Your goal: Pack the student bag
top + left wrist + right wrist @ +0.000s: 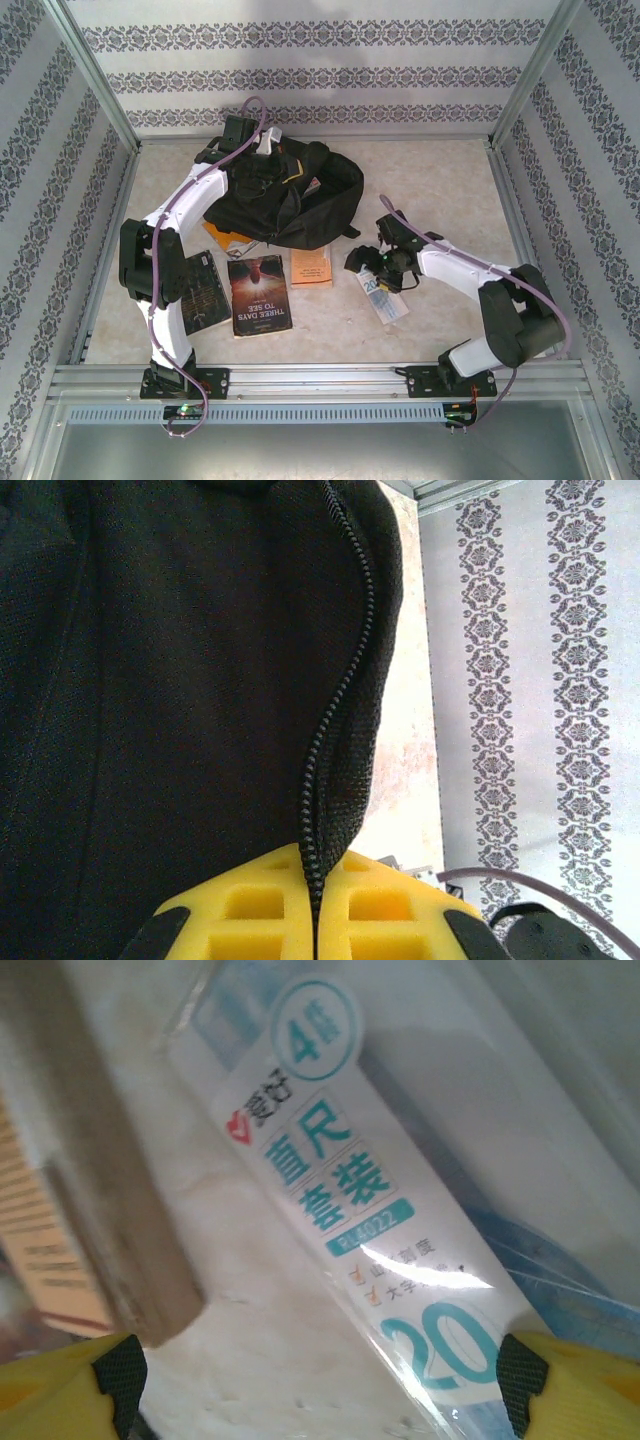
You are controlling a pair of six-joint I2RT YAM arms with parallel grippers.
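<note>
Counter (440,190) from above: the student bag (290,205) lies slumped at upper centre. The left pincer (262,148) sits at the bag's upper left edge, touching the fabric. The right pincer (383,268) hangs to the lower right of the bag, apart from it, over a clear ruler packet (385,300). Below the bag lie a dark book (203,290), a red-covered paperback (260,295) and an orange booklet (312,267).

Left wrist view: the student bag (150,680) covers the left and centre. At bottom centre the left pincer (316,890) is clenched on the bag's zipper edge (345,700), with its yellow fingers (250,910) pressed together.

Right wrist view: the right pincer (320,1385) is released, its yellow fingertips (60,1380) wide apart at the bottom corners. The ruler packet (330,1180) runs between them, and the orange booklet (35,1230) lies at the left edge.
</note>
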